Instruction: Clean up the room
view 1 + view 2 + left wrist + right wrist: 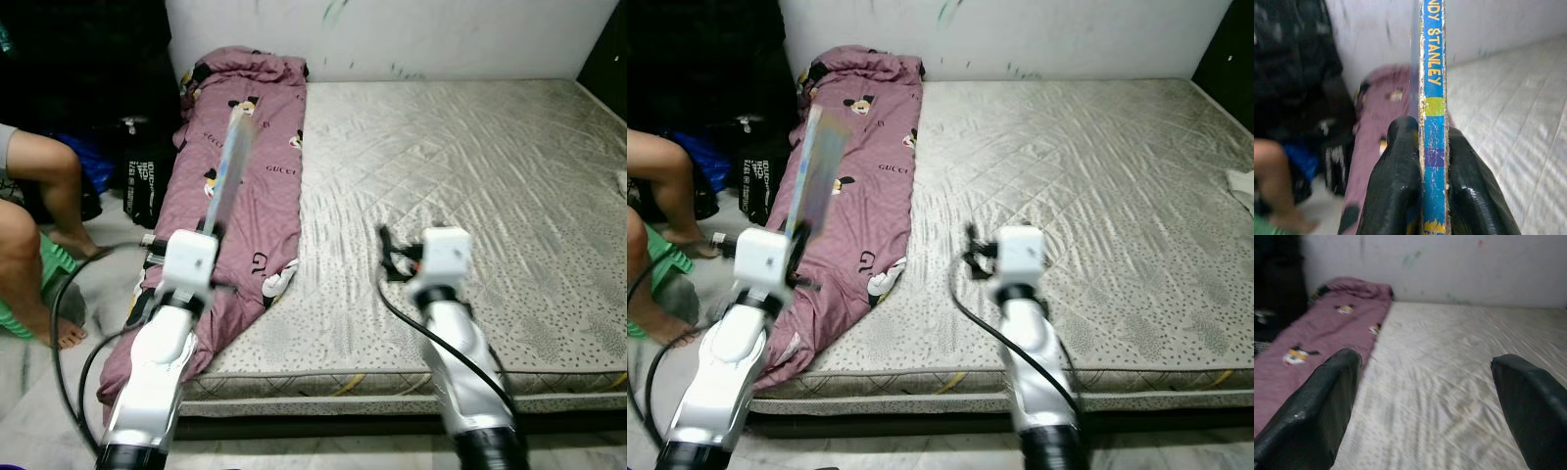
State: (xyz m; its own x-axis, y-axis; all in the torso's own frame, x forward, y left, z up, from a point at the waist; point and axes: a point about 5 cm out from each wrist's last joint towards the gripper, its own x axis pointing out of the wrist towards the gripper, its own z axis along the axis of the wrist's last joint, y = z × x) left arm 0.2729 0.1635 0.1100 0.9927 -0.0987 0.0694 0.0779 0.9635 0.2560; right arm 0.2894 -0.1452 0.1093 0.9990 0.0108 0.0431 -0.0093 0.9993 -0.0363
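One thin book clamped in my left end effector over the pink blanket, right end effector spread wide above bare mattress near its front edge

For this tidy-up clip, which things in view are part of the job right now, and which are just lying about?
Part of the job:
- left gripper, shut on the thin blue book, held up over the pink blanket
- right gripper, open above the mattress

Just lying about:
- black bags beside the bed
- a seated person's legs
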